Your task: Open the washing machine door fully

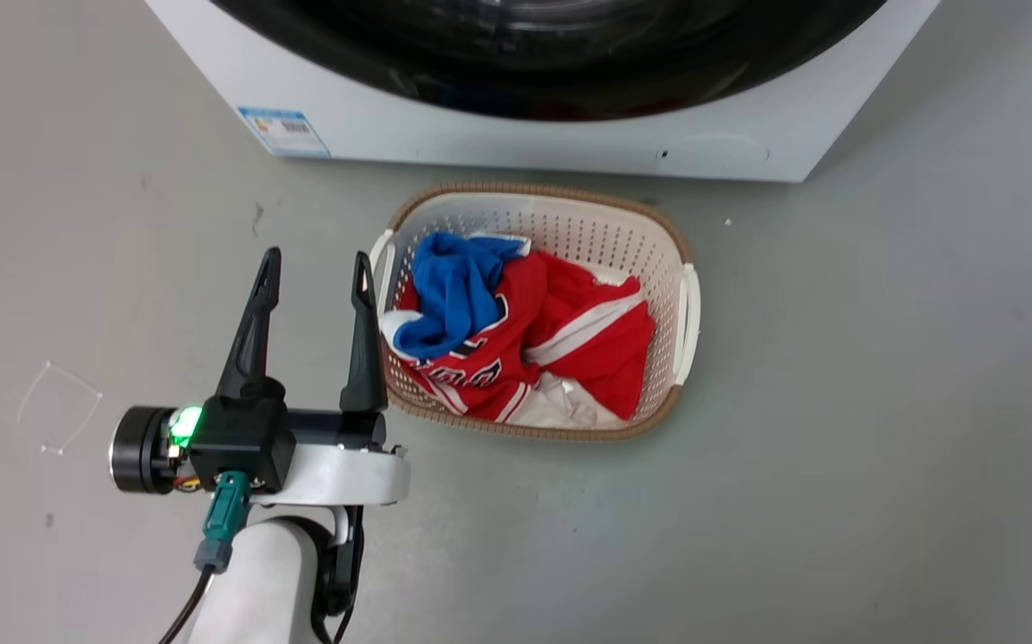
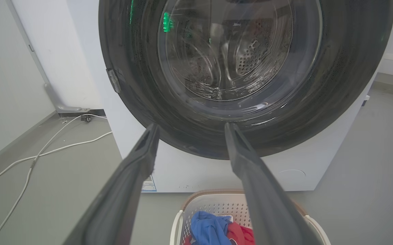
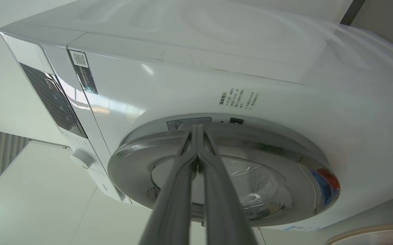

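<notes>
Right tool (image 3: 197, 126) (pinched) at washing machine door (image 3: 281, 161) rim.

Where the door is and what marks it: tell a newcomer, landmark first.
Find the big white washer behind the basket. The door is the wide round disc on its front. It is glossy black against the white, with a clear glass bowl at its centre showing the steel drum.

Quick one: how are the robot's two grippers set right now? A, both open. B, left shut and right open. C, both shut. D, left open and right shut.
D: the left gripper has its fingers standing well apart, while the right gripper has its fingers pressed together, with the tips near the rim of the washing machine door.
</notes>
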